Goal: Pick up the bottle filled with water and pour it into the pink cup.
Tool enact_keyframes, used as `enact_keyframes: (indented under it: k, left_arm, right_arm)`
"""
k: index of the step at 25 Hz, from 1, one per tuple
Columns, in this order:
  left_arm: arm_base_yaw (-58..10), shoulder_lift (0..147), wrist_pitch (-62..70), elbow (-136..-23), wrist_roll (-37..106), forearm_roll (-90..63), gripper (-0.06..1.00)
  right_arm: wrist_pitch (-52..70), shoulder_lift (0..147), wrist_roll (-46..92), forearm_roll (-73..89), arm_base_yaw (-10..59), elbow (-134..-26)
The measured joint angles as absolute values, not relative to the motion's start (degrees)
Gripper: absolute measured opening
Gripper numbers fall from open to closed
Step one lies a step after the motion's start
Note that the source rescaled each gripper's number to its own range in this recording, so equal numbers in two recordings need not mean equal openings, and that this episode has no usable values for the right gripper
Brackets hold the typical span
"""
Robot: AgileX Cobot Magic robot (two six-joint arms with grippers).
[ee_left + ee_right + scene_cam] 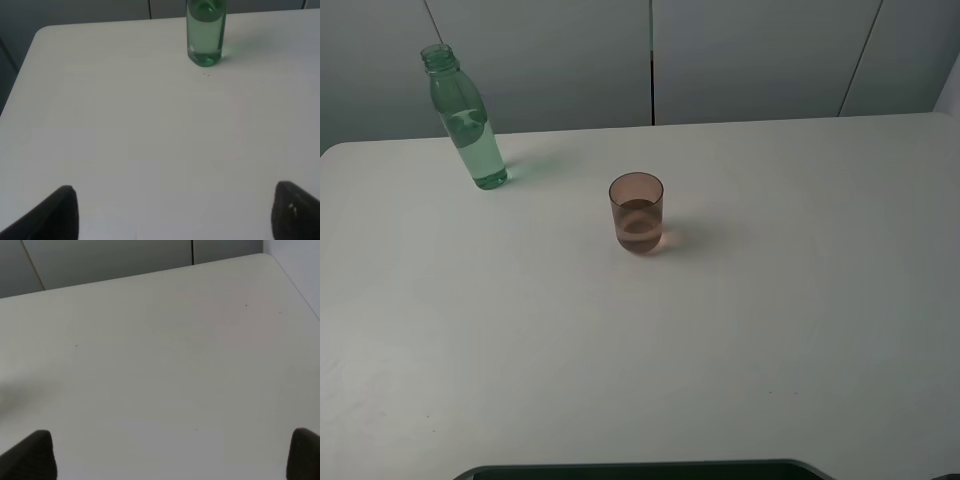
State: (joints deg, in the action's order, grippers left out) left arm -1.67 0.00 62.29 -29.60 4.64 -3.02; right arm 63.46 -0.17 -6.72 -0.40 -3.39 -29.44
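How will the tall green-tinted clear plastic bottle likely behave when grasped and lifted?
The tall green-tinted clear plastic bottle is slim with a narrow base, so a sideways nudge would probably tip it. It looks over half full, so likely bottom-heavy. No cap shows, so tilting could spill; smooth thin walls may flex or slip.

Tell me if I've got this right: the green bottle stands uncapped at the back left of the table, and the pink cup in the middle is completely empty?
Not quite. The pink cup is not empty: the exterior high view shows liquid in its lower part. The rest holds: the green bottle stands uncapped at the back left of the table, with the cup near the middle.
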Motion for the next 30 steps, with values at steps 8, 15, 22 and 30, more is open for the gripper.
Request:
enact_keyframes:
  k: [8,15,22,30]
  left_arm:
    - [-1.7,0.0,62.3,-29.6,4.6,-3.0,0.99]
    - [-1.7,0.0,62.3,-29.6,4.6,-3.0,0.99]
    - [-1.7,0.0,62.3,-29.6,4.6,-3.0,0.99]
    - [-1.7,0.0,62.3,-29.6,4.6,-3.0,0.99]
  right_arm:
    - [63.5,-0.2,-6.7,-0.4,-3.4,-29.4]
    - [63.5,-0.2,-6.7,-0.4,-3.4,-29.4]
    - [63.5,-0.2,-6.7,-0.4,-3.4,-29.4]
    - [63.5,-0.2,-6.7,-0.4,-3.4,-29.4]
